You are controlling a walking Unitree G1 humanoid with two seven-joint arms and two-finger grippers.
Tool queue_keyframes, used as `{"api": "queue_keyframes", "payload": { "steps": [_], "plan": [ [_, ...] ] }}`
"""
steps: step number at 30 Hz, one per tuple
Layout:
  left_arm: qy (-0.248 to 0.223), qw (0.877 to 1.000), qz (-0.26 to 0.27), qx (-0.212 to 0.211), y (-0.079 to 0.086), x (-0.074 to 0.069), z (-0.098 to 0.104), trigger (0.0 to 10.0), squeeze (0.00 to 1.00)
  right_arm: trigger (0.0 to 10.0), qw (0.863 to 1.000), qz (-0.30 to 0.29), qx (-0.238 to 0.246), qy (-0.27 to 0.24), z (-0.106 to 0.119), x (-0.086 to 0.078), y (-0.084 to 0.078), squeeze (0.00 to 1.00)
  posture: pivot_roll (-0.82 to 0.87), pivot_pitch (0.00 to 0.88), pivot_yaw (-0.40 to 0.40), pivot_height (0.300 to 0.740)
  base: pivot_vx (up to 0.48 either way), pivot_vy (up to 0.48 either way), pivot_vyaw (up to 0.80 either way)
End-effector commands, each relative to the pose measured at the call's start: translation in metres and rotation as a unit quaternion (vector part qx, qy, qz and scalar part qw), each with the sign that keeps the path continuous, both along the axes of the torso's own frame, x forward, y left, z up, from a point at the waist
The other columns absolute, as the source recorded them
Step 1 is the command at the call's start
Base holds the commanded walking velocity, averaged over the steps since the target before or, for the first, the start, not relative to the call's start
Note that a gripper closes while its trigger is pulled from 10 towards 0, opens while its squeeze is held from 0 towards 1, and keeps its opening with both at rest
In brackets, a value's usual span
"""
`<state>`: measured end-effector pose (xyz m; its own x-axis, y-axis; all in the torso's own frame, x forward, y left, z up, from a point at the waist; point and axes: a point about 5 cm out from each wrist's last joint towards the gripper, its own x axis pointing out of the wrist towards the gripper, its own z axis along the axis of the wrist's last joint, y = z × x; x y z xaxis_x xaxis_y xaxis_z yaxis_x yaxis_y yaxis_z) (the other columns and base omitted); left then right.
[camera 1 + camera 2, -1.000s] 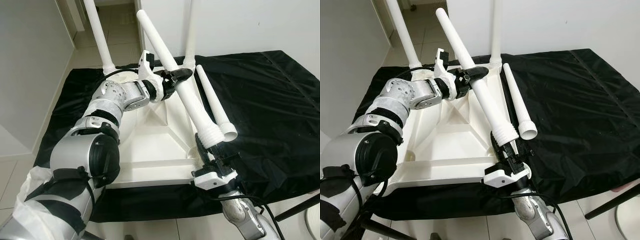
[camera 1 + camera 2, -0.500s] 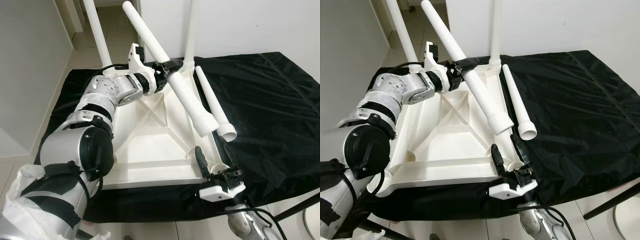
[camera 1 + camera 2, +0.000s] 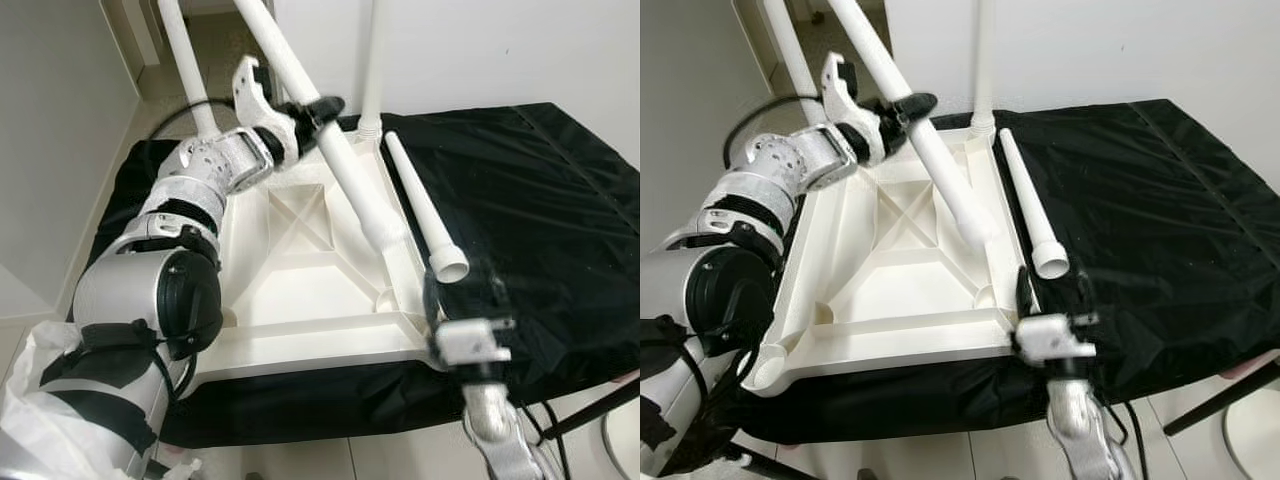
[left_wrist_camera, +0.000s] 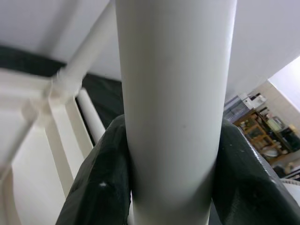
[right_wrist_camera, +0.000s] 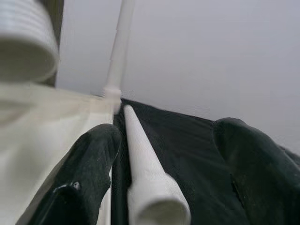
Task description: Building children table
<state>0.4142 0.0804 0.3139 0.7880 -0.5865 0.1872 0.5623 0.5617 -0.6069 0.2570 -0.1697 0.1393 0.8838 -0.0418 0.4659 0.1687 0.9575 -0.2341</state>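
Observation:
A white table top (image 3: pixel 300 290) lies upside down on a black cloth (image 3: pixel 540 180). Two white legs stand in its far corners, one on the left (image 3: pixel 188 70) and one on the right (image 3: pixel 372 60). My left gripper (image 3: pixel 318 108) is shut on a third leg (image 3: pixel 345 170), held slanted over the top. That leg's threaded end (image 3: pixel 386 238) hangs over the right part of the top, well behind the near right corner socket (image 3: pixel 388 298). A fourth leg (image 3: pixel 420 205) lies loose on the cloth along the right rim. My right gripper (image 5: pixel 164 154) is open, low at the near right corner, its fingers either side of the loose leg's open end (image 5: pixel 154 206).
A grey wall (image 3: pixel 50 130) runs close on the left, and a white wall (image 3: pixel 500 50) stands behind the cloth. A tiled passage (image 3: pixel 215 50) opens at the back. A dark metal bar (image 3: pixel 595 410) crosses the lower right corner.
My right gripper has let go of the held leg's threaded end and dropped back to the right, toward the loose leg. The left gripper has raised its leg up and back.

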Motion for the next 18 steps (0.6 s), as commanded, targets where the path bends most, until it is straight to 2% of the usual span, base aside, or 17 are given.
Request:
{"api": "queue_keyframes", "payload": {
  "steps": [1, 5, 6, 9, 18],
  "plan": [
    [-0.046, 0.999, -0.013, 0.010, -0.003, -0.002, 0.010, 10.0, 0.00, 10.0, 0.999, 0.010, 0.038, 0.024, 0.002, 0.005, -0.003, 0.00, -0.15, 0.000, 0.082, 0.740, 0.000, 0.000, 0.00],
    [-0.060, 0.998, 0.002, 0.026, -0.005, -0.002, 0.011, 10.0, 0.00, 10.0, 0.998, 0.028, 0.055, 0.028, 0.010, 0.012, -0.004, 0.00, -0.15, 0.000, 0.082, 0.740, 0.000, 0.000, 0.00],
    [-0.070, 0.997, 0.012, 0.036, -0.007, -0.003, 0.012, 10.0, 0.00, 10.0, 0.996, 0.043, 0.077, 0.029, 0.019, 0.017, -0.006, 1.00, -0.15, 0.000, 0.080, 0.740, 0.000, 0.000, 0.00],
    [-0.115, 0.990, 0.038, 0.066, -0.016, -0.006, 0.015, 10.0, 0.00, 10.0, 0.991, 0.088, 0.094, 0.041, 0.045, 0.031, -0.009, 1.00, -0.15, 0.000, 0.078, 0.740, 0.000, 0.000, 0.00],
    [-0.169, 0.979, 0.060, 0.101, -0.033, -0.015, 0.016, 10.0, 0.00, 10.0, 0.979, 0.179, 0.063, 0.070, 0.069, 0.041, 0.001, 1.00, -0.14, 0.000, 0.072, 0.740, 0.000, 0.000, 0.00]
  ]
}}
